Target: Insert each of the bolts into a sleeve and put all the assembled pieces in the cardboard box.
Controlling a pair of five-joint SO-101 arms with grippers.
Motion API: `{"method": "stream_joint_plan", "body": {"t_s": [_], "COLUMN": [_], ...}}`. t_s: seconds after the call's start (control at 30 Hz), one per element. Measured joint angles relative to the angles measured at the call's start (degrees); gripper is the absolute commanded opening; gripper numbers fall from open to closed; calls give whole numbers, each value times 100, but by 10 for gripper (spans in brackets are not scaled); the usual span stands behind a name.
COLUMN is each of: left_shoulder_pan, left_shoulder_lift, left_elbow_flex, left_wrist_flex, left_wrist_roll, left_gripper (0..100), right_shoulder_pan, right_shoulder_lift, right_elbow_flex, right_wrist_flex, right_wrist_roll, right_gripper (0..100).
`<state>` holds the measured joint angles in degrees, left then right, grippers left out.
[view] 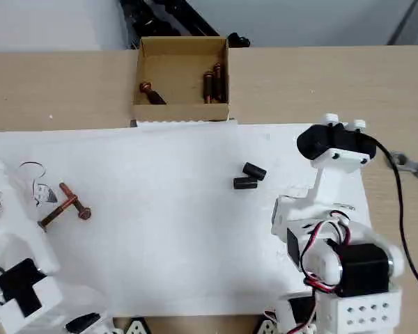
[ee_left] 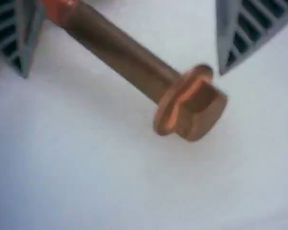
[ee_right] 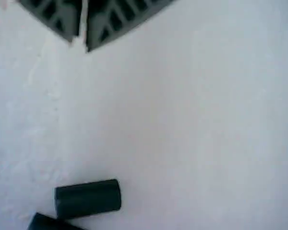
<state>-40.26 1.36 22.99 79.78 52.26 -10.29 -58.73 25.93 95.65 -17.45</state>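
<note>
Two copper bolts (view: 64,205) lie crossed on the white sheet at the left. My left gripper (ee_left: 124,71) is open just over them, and one bolt (ee_left: 149,79) lies between its grey fingers (ee_left: 245,28), hex head clear of the tips. Two black sleeves (view: 249,177) lie side by side near the sheet's middle right. My right gripper (ee_right: 81,42) is shut and empty above bare sheet, a short way from one sleeve (ee_right: 88,197) with the second (ee_right: 45,223) beside it. The cardboard box (view: 182,111) at the back holds assembled pieces (view: 212,83).
The white sheet (view: 160,236) covers most of the table. The right arm's base and motors (view: 348,271) stand at the front right, the left arm's base (view: 21,285) at the front left. A small metal part (view: 411,164) lies on the wood at the right.
</note>
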Motion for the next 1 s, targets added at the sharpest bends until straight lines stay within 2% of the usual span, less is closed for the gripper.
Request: {"method": "stream_joint_plan", "body": {"t_s": [0.63,0.73,0.87,1.0], "left_shoulder_pan": [35,35,35,62], "left_shoulder_lift": [-114,-114,-123,-123], "left_elbow_flex": [1204,1292,1284,1222], "left_wrist_flex": [-1512,-1653,-1723,-1864], "left_wrist_roll": [9,9,35,35], "left_gripper": [237,178,19,21], "right_shoulder_pan": [0,0,0,0], "right_shoulder_lift": [0,0,0,0], "right_elbow_flex": [0,0,0,0], "right_wrist_flex": [0,0,-9,-9], "right_wrist_roll": [-26,-26,-26,-26], "right_gripper": [7,7,7,7]}}
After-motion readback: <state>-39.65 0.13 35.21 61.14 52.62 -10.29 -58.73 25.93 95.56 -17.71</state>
